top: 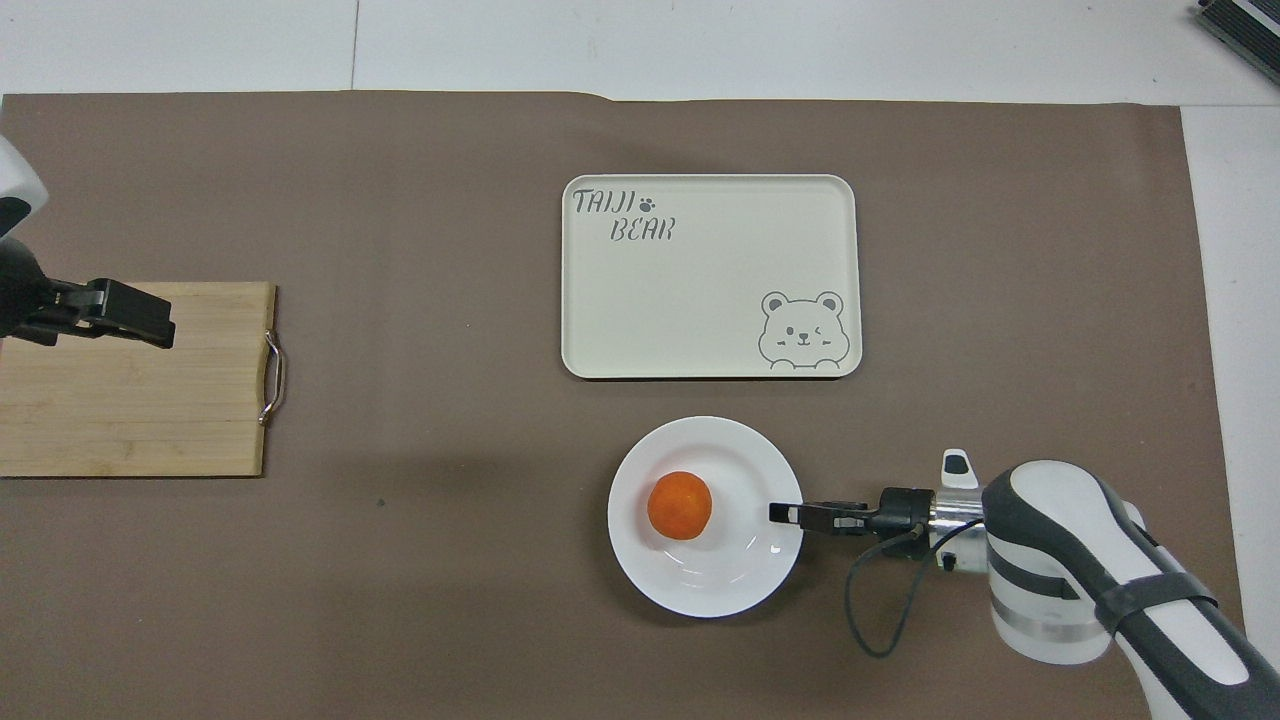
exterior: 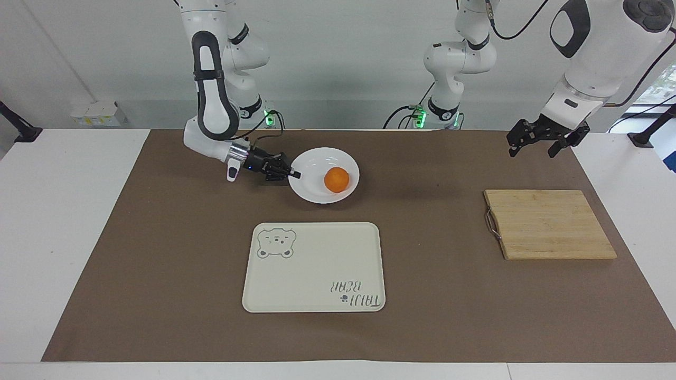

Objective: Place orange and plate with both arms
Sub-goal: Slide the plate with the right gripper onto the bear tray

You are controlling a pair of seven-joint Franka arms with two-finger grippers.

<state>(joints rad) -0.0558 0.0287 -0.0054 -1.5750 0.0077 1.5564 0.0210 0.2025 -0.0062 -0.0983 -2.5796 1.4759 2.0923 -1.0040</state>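
The white plate (exterior: 316, 194) (top: 730, 590) hangs a little above the brown mat, tilted, with the orange (exterior: 336, 180) (top: 679, 505) lying in its well. My right gripper (exterior: 296, 174) (top: 778, 513) is shut on the plate's rim at the edge toward the right arm's end of the table. My left gripper (exterior: 532, 150) (top: 135, 320) waits open in the air over the wooden board, holding nothing.
A cream tray (exterior: 313, 295) (top: 700, 330) with a bear drawing lies on the mat, farther from the robots than the plate. A bamboo cutting board (exterior: 549, 224) (top: 130, 400) with a metal handle lies toward the left arm's end.
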